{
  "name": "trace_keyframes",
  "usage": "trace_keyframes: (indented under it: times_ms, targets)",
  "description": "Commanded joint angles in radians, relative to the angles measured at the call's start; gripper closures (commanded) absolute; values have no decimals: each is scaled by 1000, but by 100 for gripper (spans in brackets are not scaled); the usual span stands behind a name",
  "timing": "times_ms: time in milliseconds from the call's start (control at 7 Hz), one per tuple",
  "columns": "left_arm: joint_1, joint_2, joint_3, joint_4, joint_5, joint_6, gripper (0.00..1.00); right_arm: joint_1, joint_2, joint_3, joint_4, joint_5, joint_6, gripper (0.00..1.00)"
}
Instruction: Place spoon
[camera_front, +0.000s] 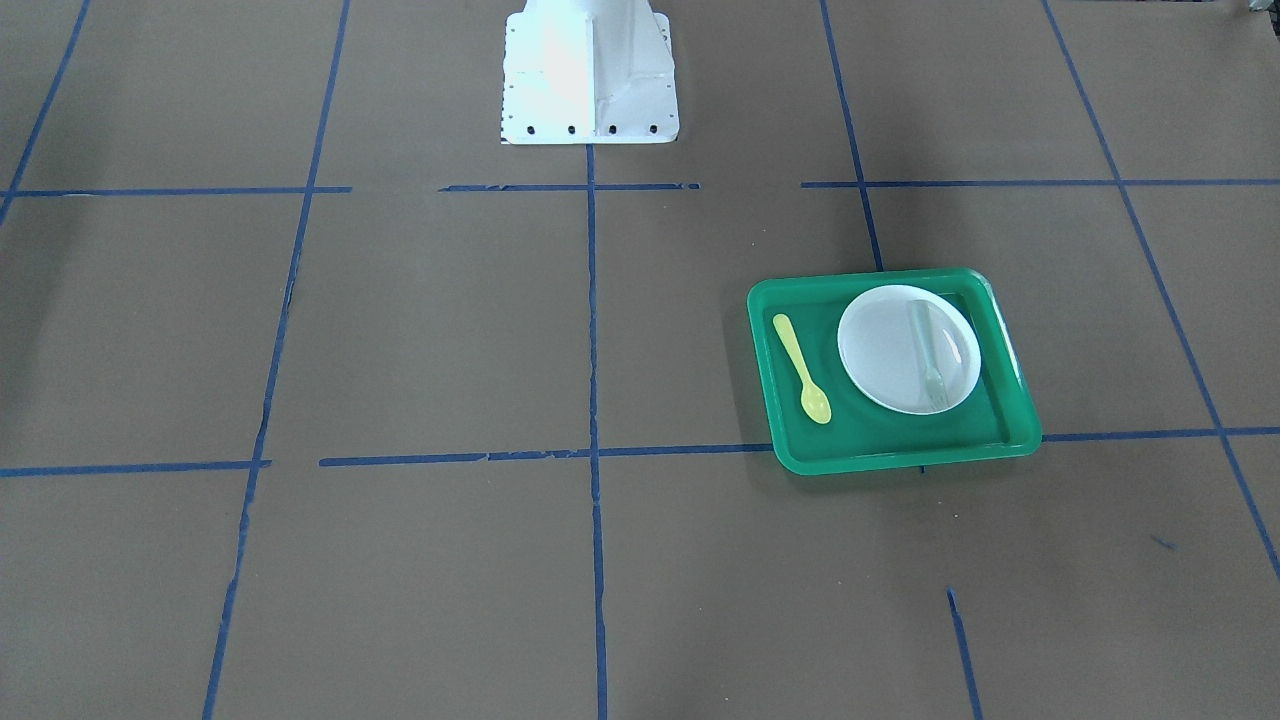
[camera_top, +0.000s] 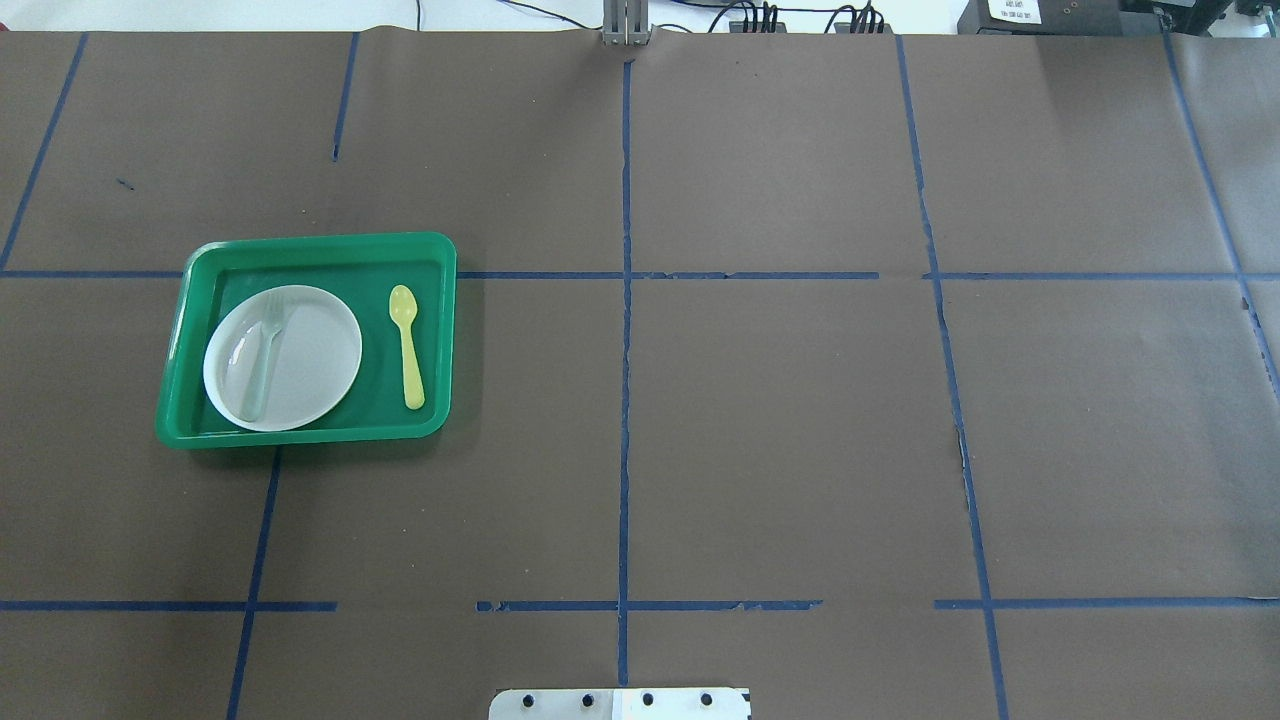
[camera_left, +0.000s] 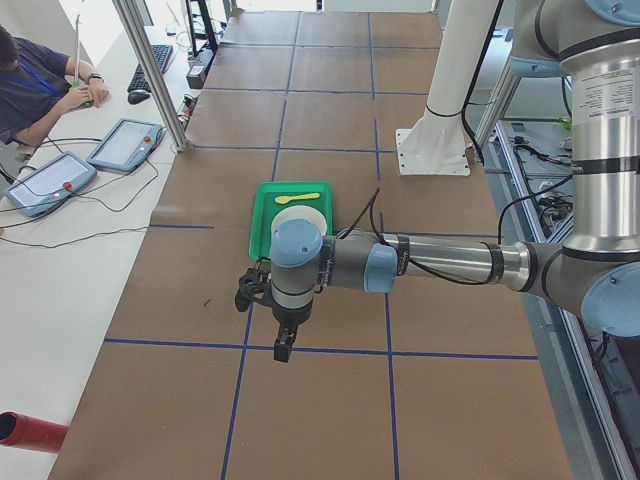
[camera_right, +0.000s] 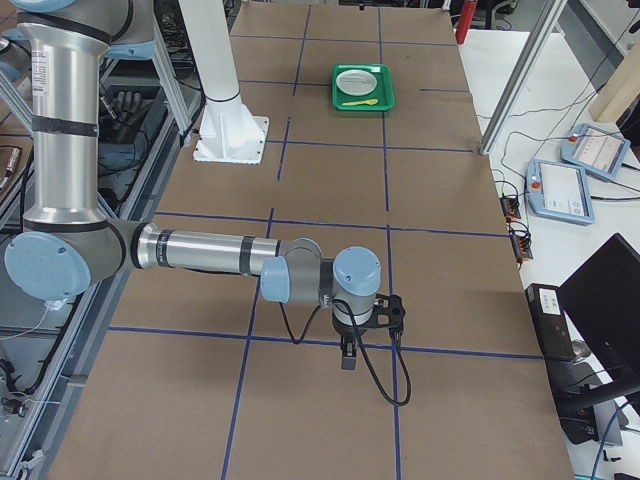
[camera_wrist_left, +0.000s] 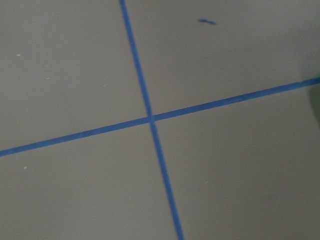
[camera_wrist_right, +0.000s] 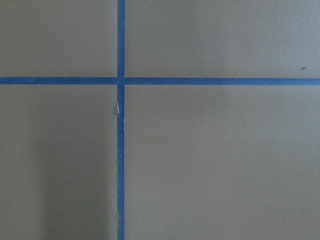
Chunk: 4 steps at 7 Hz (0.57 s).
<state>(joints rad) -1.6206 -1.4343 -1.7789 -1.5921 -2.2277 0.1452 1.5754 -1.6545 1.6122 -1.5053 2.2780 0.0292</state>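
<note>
The small yellow spoon lies flat on the floor of the green tray, beside the white plate. It also shows in the front view and both side views. My left gripper hangs over the table on the near side of the tray in the left side view, apart from the spoon. My right gripper hangs over the table, well away from the tray. I cannot tell whether either is open or shut. Both wrist views show only brown paper and blue tape.
A pale grey-green translucent utensil lies on the plate. The table is covered in brown paper with a blue tape grid. The white robot base stands at the table's edge. An operator sits beside tablets.
</note>
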Motion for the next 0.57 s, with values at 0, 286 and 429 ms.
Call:
trace_keyframes:
  times_ms: [0,286,429]
  targets:
    - [-25,0,-10,27,0,27,0,0,-1,0,0,0,0,0]
    - [-25,-2,-35,23,-4,28,0,0,1,0,0,0,0,0]
    - [-27,-2,-43,23,-10,28,0,0,1,0,-1,0,0,0]
